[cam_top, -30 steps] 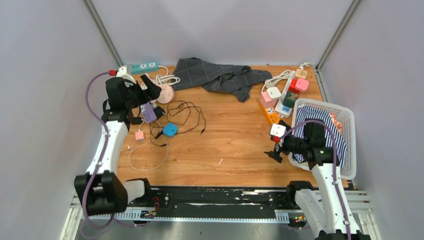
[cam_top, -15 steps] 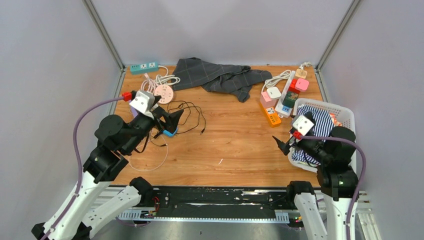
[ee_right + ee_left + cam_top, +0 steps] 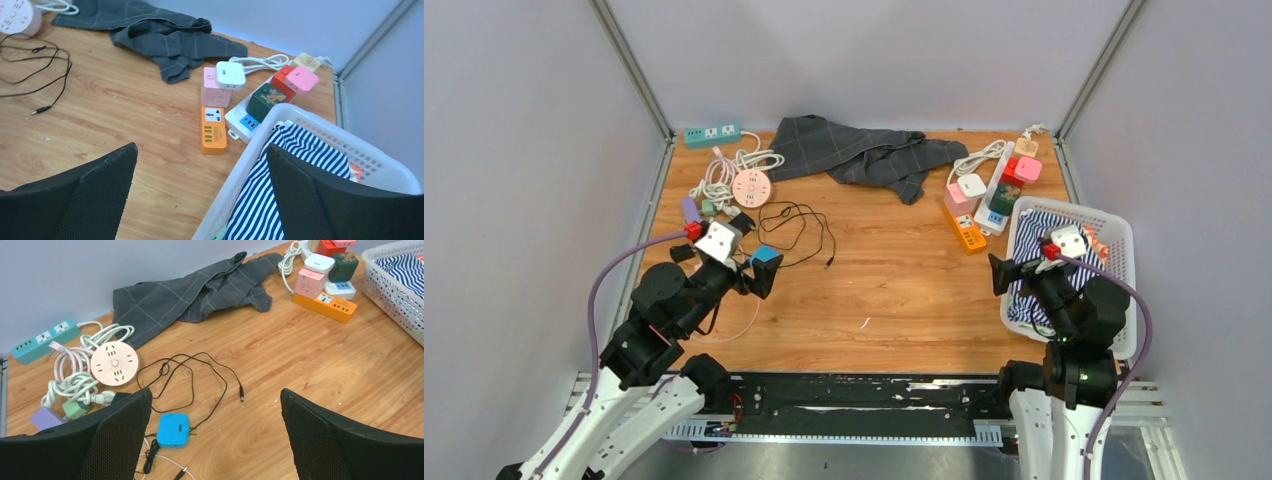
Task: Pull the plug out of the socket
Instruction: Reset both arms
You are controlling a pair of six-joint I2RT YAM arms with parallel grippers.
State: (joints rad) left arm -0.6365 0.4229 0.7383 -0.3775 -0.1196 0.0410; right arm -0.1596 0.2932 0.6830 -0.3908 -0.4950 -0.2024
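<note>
Left hand (image 3: 215, 395) and right hand (image 3: 201, 150) both spread, empty; loose white strip (image 3: 239, 120) ahead of right hand could lift with its green plug (image 3: 269, 98) if unpinned.

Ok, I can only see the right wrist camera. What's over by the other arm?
Observer: A blue cube lies right by the left hand.
Operator: Are there more sockets over there?
Observer: Yes, a teal power strip lies at the far left corner.
Operator: Is that hand holding anything?
Observer: No, it is open and empty.
</note>
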